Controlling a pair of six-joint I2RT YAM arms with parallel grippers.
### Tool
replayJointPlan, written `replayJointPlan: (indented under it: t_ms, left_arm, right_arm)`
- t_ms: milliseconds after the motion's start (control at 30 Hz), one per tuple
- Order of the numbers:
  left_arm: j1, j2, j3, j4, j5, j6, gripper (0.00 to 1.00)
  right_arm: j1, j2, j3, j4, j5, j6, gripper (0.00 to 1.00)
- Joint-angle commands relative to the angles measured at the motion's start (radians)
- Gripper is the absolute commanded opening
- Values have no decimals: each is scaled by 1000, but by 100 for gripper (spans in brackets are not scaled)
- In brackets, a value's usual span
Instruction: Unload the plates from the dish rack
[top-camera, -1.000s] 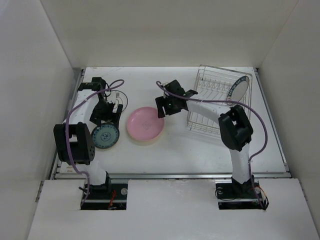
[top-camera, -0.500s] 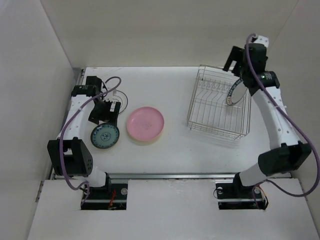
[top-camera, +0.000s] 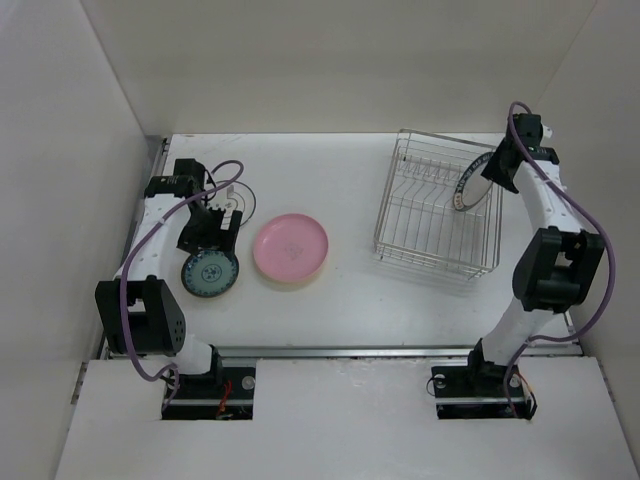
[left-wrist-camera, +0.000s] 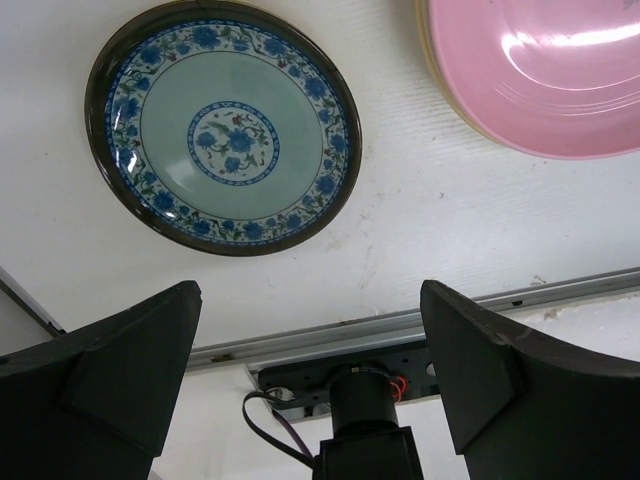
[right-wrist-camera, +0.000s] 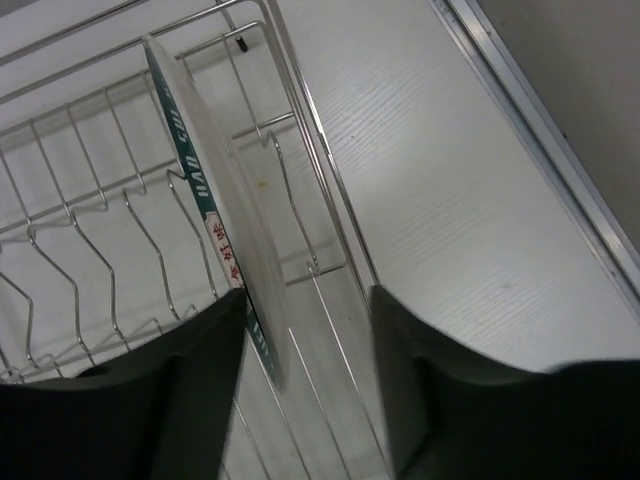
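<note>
Gaping right jaws at white plate (right-wrist-camera: 235, 230) in dish rack (top-camera: 425, 215), left jaws open above teal plate (left-wrist-camera: 222, 125)

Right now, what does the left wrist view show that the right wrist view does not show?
Only left wrist: the teal plate and the pink plate flat on the table, beyond the open left tool. Only right wrist: the white plate standing in the dish rack, its rim between the fingers of the open right tool. Both: the white table.
</note>
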Motion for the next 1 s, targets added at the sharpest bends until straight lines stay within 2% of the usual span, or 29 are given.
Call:
replayJointPlan:
  t_ms: [0, 200, 233, 267, 367, 500, 633, 733, 833, 867, 967]
  left_arm:
    - [-3, -25, -6, -8, -3, -18, 89]
    - [-3, -25, -6, -8, -3, -18, 89]
    - [-3, -25, -6, -8, -3, -18, 89]
    - [-3, -25, -6, -8, -3, -18, 89]
    - [-3, -43, -6, -8, 18, -7, 89]
    - [-3, -43, 6, -17, 55, 2, 89]
    - [-3, -43, 32, -40, 92, 25, 89]
    - [-3, -64, 61, -60, 154, 65, 89]
    - [-3, -84, 83, -71, 231, 88, 89]
    - [-3, -93, 95, -83, 248, 100, 91]
    - [-3, -106, 118, -83, 311, 111, 92]
  right_arm:
    - [2, -1, -2, 83, -30, -3, 51]
    - [2, -13, -24, 125, -73, -72, 14]
    - [2, -13, -13, 113, -73, -72, 3]
    - [2, -13, -13, 112, -63, -72, 0]
    - [2, -42, -2, 85, -6, -72, 0]
    - [31, -146, 18, 48, 164, -61, 0]
    - [132, -266, 80, 26, 397, -61, 0]
    - [242, -344, 120, 26, 469, -81, 0]
    - [333, -398, 114, 88, 396, -124, 0]
    - [382, -398, 84, 105, 293, -133, 0]
    - [474, -409, 27, 169, 114, -145, 0]
